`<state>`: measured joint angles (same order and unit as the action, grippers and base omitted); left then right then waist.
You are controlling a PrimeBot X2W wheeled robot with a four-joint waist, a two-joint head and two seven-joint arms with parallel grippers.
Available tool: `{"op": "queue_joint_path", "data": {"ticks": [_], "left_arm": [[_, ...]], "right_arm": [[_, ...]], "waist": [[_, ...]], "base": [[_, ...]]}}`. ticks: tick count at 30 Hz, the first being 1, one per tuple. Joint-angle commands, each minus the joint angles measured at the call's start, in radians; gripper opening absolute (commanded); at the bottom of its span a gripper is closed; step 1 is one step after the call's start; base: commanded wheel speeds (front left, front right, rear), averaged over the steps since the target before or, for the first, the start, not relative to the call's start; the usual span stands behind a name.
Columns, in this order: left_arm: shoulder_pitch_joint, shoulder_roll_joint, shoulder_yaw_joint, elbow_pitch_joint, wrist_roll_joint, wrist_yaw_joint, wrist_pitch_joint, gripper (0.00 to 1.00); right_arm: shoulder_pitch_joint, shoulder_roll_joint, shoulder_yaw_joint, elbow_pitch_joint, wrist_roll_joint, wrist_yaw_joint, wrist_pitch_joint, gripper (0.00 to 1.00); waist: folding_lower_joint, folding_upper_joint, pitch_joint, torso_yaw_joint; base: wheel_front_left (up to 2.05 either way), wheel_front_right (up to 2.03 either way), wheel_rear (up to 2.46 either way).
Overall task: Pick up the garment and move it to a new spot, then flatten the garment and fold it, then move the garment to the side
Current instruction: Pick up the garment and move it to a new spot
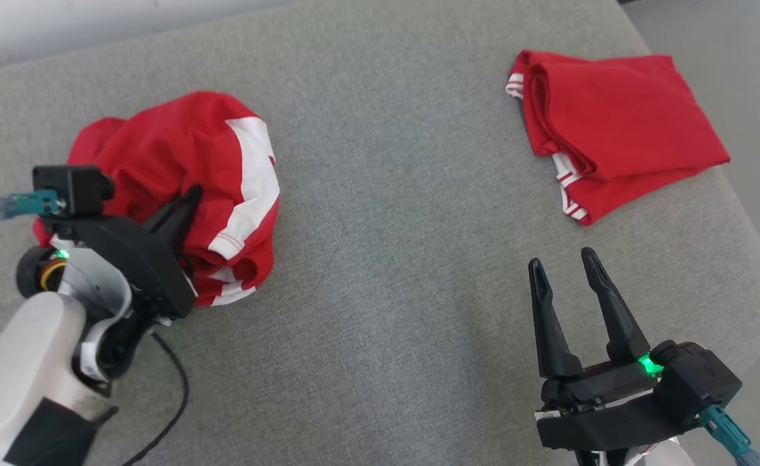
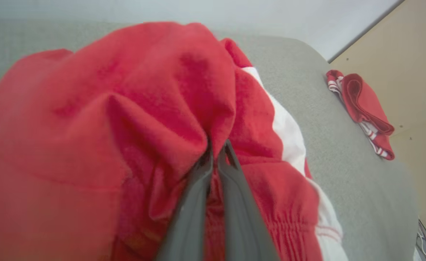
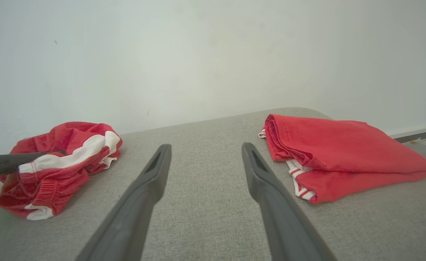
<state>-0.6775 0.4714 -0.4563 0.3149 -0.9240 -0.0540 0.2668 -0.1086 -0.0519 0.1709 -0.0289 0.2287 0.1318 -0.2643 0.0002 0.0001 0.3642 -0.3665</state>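
The garment (image 1: 185,149) is a crumpled heap of red cloth with white stripes, lying at the left of the grey padded surface (image 1: 392,272). My left gripper (image 1: 191,195) reaches into its near side. In the left wrist view its fingers meet on a pinched ridge of the red cloth (image 2: 125,108), so the left gripper (image 2: 218,145) is shut on the garment. From the right wrist view the heap (image 3: 64,156) shows at the left with a dark left finger (image 3: 24,158) pushed into it. My right gripper (image 1: 562,260) (image 3: 206,146) hovers open at the lower right, holding nothing.
A second red piece with white trim, folded (image 1: 619,123) (image 2: 365,108) (image 3: 336,152), lies at the far right near the surface's rounded edge. A black cable (image 1: 176,388) loops by my left forearm. A pale wall (image 3: 213,54) stands behind the surface.
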Motion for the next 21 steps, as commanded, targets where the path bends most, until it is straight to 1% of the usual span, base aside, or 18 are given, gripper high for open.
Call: {"op": "queue_joint_path", "data": {"ticks": [1,2,3,4,8,10,14,19,21], "left_arm": [[-0.005,-0.016,-0.007,0.02,0.006,-0.011,-0.02,0.11],[-0.01,-0.018,-0.011,0.031,0.017,-0.016,-0.033,0.3],[-0.014,-0.023,-0.011,0.039,0.022,-0.016,-0.051,0.75],[-0.017,-0.03,-0.015,0.047,0.029,-0.022,-0.065,1.0],[-0.021,-0.057,-0.02,0.065,0.053,-0.03,-0.142,1.0],[-0.014,-0.067,-0.023,0.066,0.07,-0.027,-0.184,1.0],[0.024,-0.089,-0.041,0.059,0.117,-0.008,-0.269,1.0],[0.107,-0.115,-0.028,0.037,0.116,0.028,-0.358,1.0],[0.149,-0.116,-0.02,0.019,0.117,0.047,-0.389,1.0]], "right_arm": [[-0.012,0.003,0.007,-0.001,0.003,-0.003,-0.001,1.0],[-0.013,0.003,0.01,0.001,0.0,-0.003,-0.001,1.0],[-0.015,0.002,0.012,0.003,-0.002,-0.003,-0.001,1.0],[-0.018,0.002,0.013,0.004,-0.005,-0.003,-0.001,1.0],[-0.023,0.002,0.018,0.014,-0.021,-0.003,-0.001,1.0],[-0.024,0.002,0.019,0.02,-0.028,-0.003,-0.001,1.0],[-0.017,0.002,0.018,0.033,-0.041,-0.003,-0.001,1.0],[0.0,0.002,0.032,0.054,-0.045,-0.003,-0.001,1.0],[0.004,0.001,0.038,0.063,-0.047,-0.003,-0.001,1.0]], "waist": [[-0.0002,-0.0001,0.023,0.011],[-0.0002,-0.0001,0.024,0.016],[-0.0002,-0.0001,0.023,0.022],[-0.0002,-0.0001,0.02,0.031],[-0.0002,-0.0001,-0.007,0.065],[-0.0002,-0.0001,-0.028,0.086],[-0.0002,-0.0001,-0.08,0.142],[-0.0002,-0.0001,-0.145,0.207],[-0.0002,-0.0001,-0.168,0.231]], "base": [[0.0,0.0,0.0],[0.0,0.0,0.0],[0.0,0.0,0.0],[0.0,0.0,0.0],[0.0,0.0,0.0],[0.0,0.0,0.0],[0.0,0.0,0.0],[0.0,0.0,0.0],[0.0,0.0,0.0]]}}
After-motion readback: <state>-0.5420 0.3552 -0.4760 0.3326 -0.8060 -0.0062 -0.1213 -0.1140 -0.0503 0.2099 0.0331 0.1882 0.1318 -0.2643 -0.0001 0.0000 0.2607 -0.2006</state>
